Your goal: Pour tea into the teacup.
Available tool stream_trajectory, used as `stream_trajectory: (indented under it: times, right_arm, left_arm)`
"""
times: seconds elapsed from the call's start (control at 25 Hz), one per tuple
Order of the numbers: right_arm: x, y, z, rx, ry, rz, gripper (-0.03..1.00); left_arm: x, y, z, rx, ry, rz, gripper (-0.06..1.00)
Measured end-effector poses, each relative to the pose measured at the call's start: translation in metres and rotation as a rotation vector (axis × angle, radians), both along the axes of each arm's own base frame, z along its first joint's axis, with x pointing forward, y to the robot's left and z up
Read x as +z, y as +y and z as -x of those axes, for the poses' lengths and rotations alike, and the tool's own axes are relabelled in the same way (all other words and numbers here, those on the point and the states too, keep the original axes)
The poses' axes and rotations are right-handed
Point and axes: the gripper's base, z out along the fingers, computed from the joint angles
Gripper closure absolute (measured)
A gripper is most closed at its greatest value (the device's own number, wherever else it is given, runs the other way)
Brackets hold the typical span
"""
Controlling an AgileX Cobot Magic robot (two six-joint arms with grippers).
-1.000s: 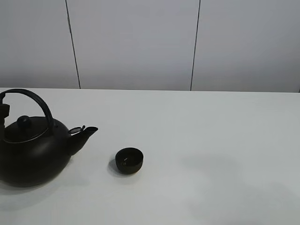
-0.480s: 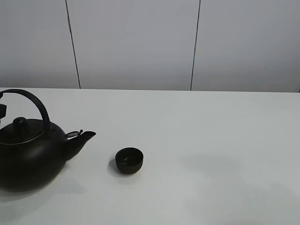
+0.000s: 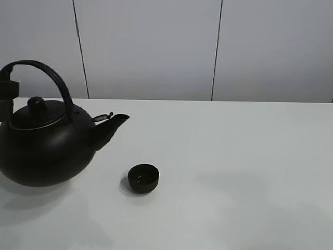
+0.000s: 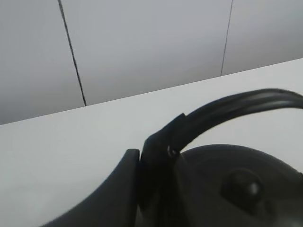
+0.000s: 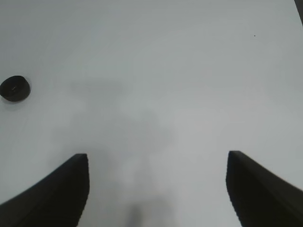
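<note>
The big black kettle (image 3: 44,148) with its arched handle (image 3: 52,78) hangs above the table at the left, its spout (image 3: 112,125) pointing right toward the teacup. The small matte-black teacup (image 3: 143,178) stands on the white table, below and right of the spout. My left gripper (image 3: 6,94) is shut on the left end of the handle; the left wrist view shows it (image 4: 154,158) clamped on the handle (image 4: 236,106) above the lid knob (image 4: 244,187). My right gripper (image 5: 156,189) is open and empty above bare table, with the teacup (image 5: 14,88) far off to its side.
The white table (image 3: 234,156) stretches wide to the right of the cup. A grey panelled wall (image 3: 156,47) stands behind the table's far edge.
The kettle has risen off the table and shifted right, so its spout is now higher and closer to the teacup. The teacup has not moved.
</note>
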Motion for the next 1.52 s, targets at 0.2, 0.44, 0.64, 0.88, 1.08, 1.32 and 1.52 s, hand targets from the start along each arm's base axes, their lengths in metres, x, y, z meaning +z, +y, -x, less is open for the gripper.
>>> stream_trajectory:
  times: [0.2, 0.44, 0.64, 0.88, 1.08, 1.32, 1.52]
  right_arm:
    - [0.0, 0.0, 0.0, 0.0, 0.001, 0.0, 0.42]
    - [0.0, 0.0, 0.0, 0.0, 0.001, 0.0, 0.42]
    - [0.0, 0.0, 0.0, 0.0, 0.001, 0.0, 0.42]
    - [0.0, 0.0, 0.0, 0.0, 0.001, 0.0, 0.42]
    - [0.0, 0.0, 0.0, 0.0, 0.001, 0.0, 0.42]
    - [0.0, 0.0, 0.0, 0.0, 0.0, -0.001, 0.42]
    - [0.0, 0.0, 0.0, 0.0, 0.0, -0.001, 0.42]
  left_arm:
    - [0.004, -0.021, -0.003, -0.028, 0.035, -0.031, 0.82]
    - [0.012, -0.03, -0.009, -0.011, 0.002, -0.079, 0.82]
    - [0.012, -0.027, -0.012, 0.008, -0.012, -0.149, 0.82]
    - [0.012, -0.026, -0.012, 0.016, -0.024, -0.184, 0.82]
    - [0.012, -0.026, -0.012, 0.015, -0.026, -0.189, 0.82]
    - [0.012, -0.026, -0.012, 0.01, -0.032, -0.205, 0.82]
    - [0.012, -0.026, -0.012, 0.01, -0.033, -0.206, 0.82]
